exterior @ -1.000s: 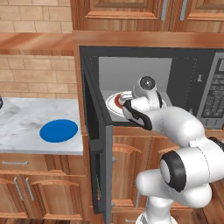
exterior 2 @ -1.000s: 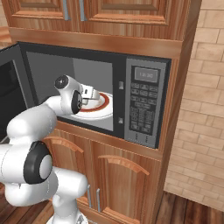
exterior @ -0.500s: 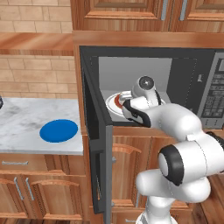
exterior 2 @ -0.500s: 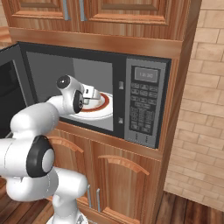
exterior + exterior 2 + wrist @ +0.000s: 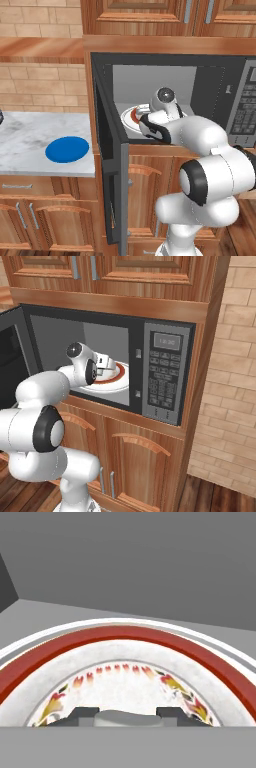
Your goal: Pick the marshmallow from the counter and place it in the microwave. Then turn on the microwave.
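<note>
Marshmallow (image 5: 125,718) sits pinched between the gripper (image 5: 126,714) fingertips (image 5: 85,713), low over the red-rimmed plate (image 5: 125,643) inside the microwave (image 5: 165,373). Jaws are narrow, closed on its sides. Its pale stubby body lies crosswise; its exact axis is unclear. Door (image 5: 111,165) hangs open.

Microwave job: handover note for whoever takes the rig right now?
Pincer: inside the microwave, low over the red-rimmed plate, shut on the marshmallow, a pale stub between the fingertips.
Microwave door: swung open.
Counter: a blue plate lies on it.
Done: marshmallow picked up and carried into the microwave.
Left: let it go on the plate, draw the arm out, probably shut the door, then start it at the keypad.
</note>
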